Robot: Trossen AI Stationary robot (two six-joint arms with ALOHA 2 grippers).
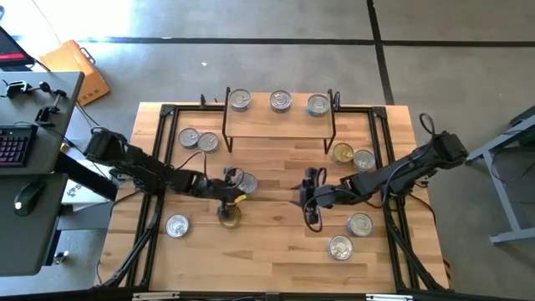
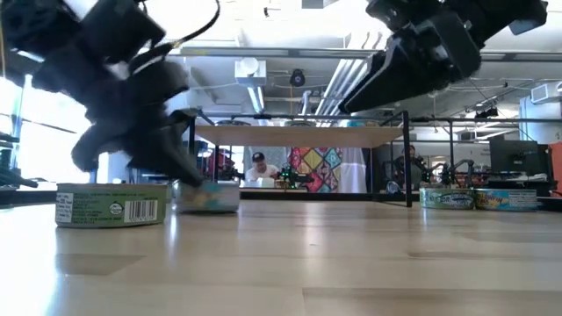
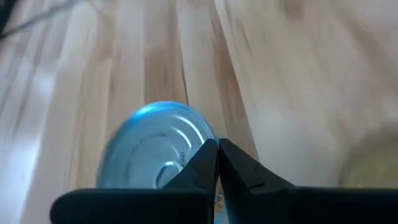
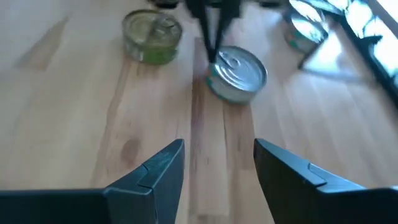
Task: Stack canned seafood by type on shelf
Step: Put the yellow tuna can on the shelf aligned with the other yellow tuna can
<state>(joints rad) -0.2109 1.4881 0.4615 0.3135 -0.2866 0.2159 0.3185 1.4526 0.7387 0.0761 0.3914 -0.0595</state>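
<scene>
Your left pincer (image 1: 229,186) is down at mid-worktop with its fingers (image 3: 208,163) clenched tip to tip, holding nothing; the tips sit over the near edge of a silver-lidded tin (image 3: 157,149), and whether they press on the lid I cannot tell; a clenched pincer cannot take that tin, so part the fingers wide enough to straddle the rim, come down level, and close on the side wall, not on the lid. Just beside that tin lies a gold-lidded tin (image 1: 229,215), close enough to get knocked; approach from the open side.

Your right pincer (image 1: 311,201) hangs released and empty, its fingers (image 4: 163,167) spread over bare wood, aimed at the same silver tin from the other side; hold it back so the two arms do not meet over one tin.

Outward now; the shelf (image 1: 278,121) stands at the far edge of the worktop (image 1: 276,259) with three silver tins on its top, the left shelf tin (image 1: 240,100) nearest your reach; match silver to silver and set yours squarely on one of them; a tilted release would probably slide off. Other tins lie scattered; two left of the shelf, one near the front left, four on the right.
</scene>
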